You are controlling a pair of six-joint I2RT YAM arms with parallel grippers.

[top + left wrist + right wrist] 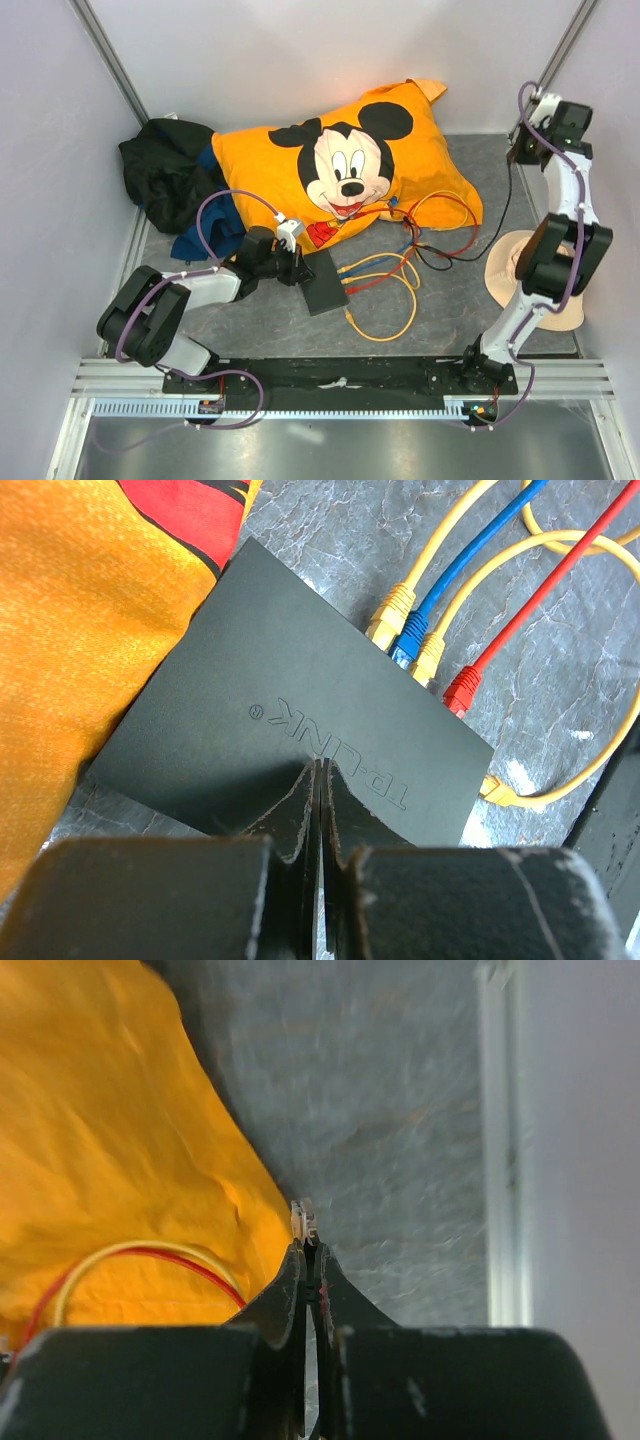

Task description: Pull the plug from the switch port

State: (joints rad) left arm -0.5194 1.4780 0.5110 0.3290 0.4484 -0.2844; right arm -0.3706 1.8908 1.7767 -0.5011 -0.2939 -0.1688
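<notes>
The step in hand looks like moving the black cable's plug, already drawn out, away from the switch (250,650) with the right gripper. The left gripper (318,772), its fingers pressed together with nothing between them, sits at the lower middle of the left wrist view over the near part of the switch's lid; whether it touches the lid or hangs just above, I cannot tell. To draw a plug well, I judge it should bear straight down so the box cannot slide when a cable is tugged. Such a pull should follow the plug's own line, away from the port row toward the upper right of that frame, with the latch tab squeezed first.

The plugs sit side by side on the switch's far edge, right of centre: a yellow plug (388,615), a blue plug (408,645), a second yellow plug (430,656) and a red plug (462,692), all apart from the left fingertips. The right gripper (307,1222), closed on the black cable's plug, is at the upper right of the overhead view beside the orange Mickey Mouse pillow (380,160), well apart from the switch at lower centre
</notes>
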